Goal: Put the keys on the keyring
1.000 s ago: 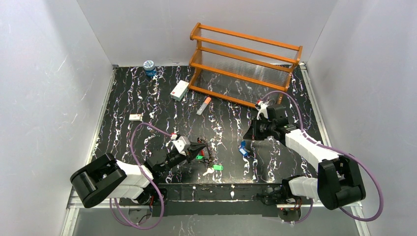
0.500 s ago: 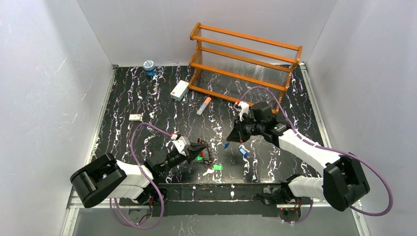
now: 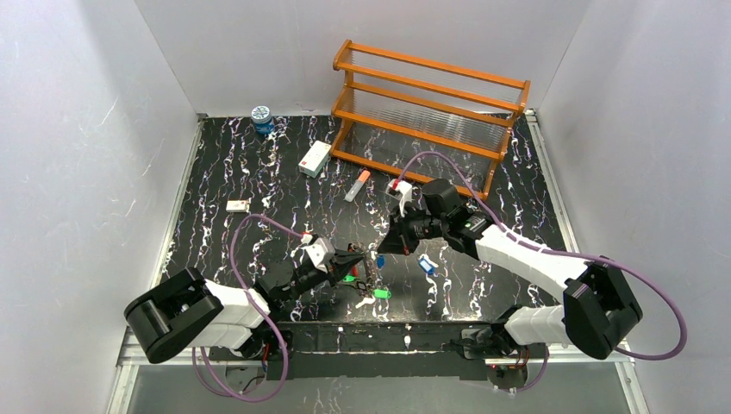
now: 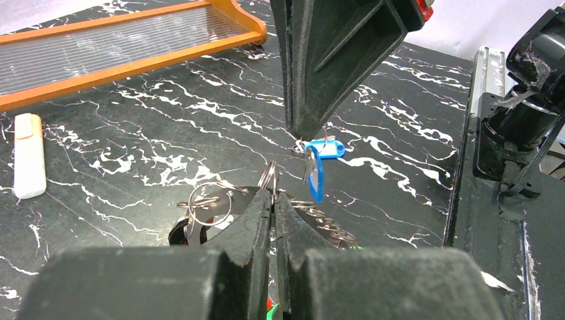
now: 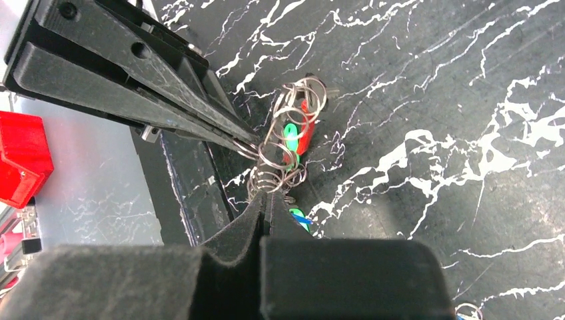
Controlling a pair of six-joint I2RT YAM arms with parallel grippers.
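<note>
Over black marbled table (image 3: 284,185), lower centre, pinching keyring (image 5: 304,137) with left gripper (image 3: 364,261). Clamping blue key (image 4: 314,175) in right gripper (image 3: 377,252), just beside it.

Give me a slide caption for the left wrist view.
Left pincer grips the keyring; right pincer holds a blue key beside it.

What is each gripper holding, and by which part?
The left gripper has its jaws shut on a wire loop of the keyring. The right gripper pinches a blue key by its top end, the key hanging below.
</note>
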